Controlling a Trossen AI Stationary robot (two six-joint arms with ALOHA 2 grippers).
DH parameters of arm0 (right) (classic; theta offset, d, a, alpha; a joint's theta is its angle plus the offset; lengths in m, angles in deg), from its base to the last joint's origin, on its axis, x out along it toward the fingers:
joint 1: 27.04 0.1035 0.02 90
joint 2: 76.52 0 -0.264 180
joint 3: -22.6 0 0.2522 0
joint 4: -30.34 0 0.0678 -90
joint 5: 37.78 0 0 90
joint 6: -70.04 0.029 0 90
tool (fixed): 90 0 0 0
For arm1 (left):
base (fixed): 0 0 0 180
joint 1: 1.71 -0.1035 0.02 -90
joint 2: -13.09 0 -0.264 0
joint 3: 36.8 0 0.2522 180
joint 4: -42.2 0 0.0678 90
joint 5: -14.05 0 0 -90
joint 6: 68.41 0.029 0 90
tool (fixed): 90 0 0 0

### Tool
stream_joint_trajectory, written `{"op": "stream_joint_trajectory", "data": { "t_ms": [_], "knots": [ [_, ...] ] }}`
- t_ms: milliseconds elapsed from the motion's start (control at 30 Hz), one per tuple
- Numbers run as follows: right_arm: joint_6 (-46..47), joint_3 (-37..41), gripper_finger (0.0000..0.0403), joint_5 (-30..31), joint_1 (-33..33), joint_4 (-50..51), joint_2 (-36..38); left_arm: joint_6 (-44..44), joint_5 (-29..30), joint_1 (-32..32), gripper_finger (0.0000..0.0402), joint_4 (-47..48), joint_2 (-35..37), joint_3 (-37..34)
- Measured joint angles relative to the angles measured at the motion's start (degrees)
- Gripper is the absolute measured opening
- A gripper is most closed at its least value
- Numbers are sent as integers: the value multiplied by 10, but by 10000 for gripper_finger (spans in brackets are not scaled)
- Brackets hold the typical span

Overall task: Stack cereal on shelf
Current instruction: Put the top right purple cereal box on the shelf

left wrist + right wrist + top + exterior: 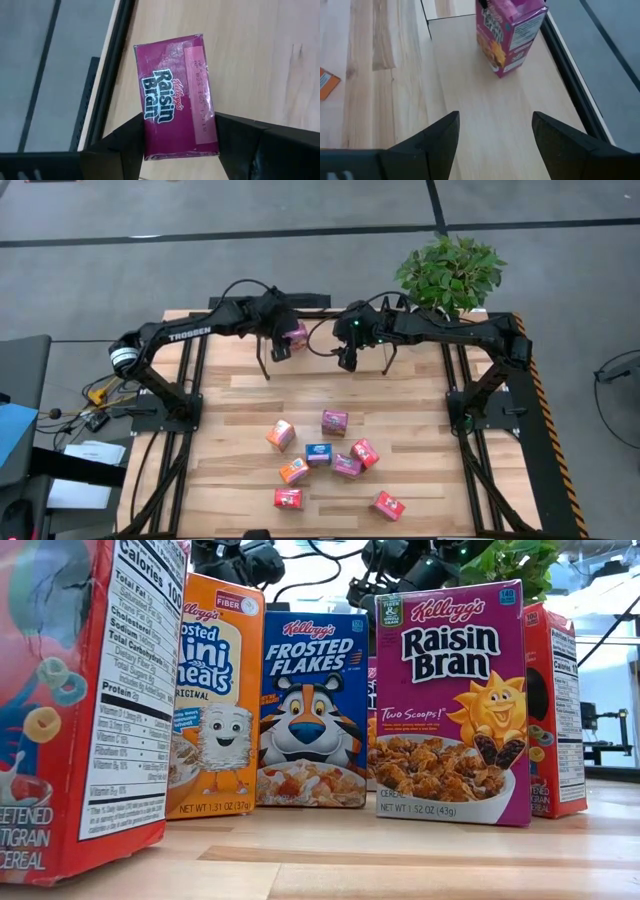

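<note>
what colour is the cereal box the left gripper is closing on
Magenta pink: a Raisin Bran box with white lettering, between the left gripper fingers. Clearest in the left wrist view.

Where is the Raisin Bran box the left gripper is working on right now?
In the high view the Raisin Bran box is at the table's far edge, left of centre. The left wrist view shows it between the left gripper's fingers.

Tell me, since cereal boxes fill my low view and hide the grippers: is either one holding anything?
Observer: The left gripper has its fingers against both sides of a magenta Raisin Bran carton near the table's back edge.
Operator: Is it lifted?
Observer: No. In the right wrist view its base looks to be on the table.
Operator: And the other arm?
Observer: The right gripper is open and empty, facing that carton.
</note>
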Motion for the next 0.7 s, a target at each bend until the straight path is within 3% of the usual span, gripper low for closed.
{"op": "stream_joint_trajectory", "data": {
  "t_ms": [500,700],
  "knots": [
    [-3,0,276,0,0,-4,0,147,-103,-117,190,11,0,0],
    [-3,0,276,0,0,-10,0,219,-149,-136,190,11,0,0]
  ]
}}
